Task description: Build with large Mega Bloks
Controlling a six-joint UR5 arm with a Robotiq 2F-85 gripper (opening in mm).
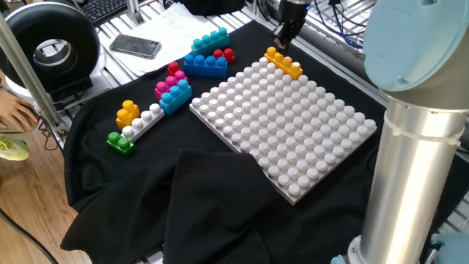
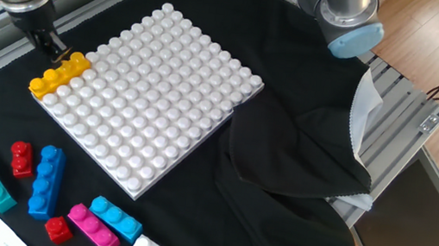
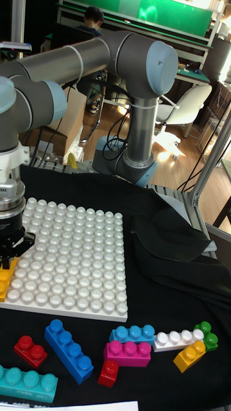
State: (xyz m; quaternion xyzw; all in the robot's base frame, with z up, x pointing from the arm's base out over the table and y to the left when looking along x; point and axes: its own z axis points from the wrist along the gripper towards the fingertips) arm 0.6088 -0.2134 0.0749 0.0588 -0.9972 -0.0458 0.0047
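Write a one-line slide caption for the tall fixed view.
Gripper above an orange-yellow brick on the white baseplate's edge.

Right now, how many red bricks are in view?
2. One red brick lies beside the long blue brick; the second red brick sits by the pink brick. None appears hidden.
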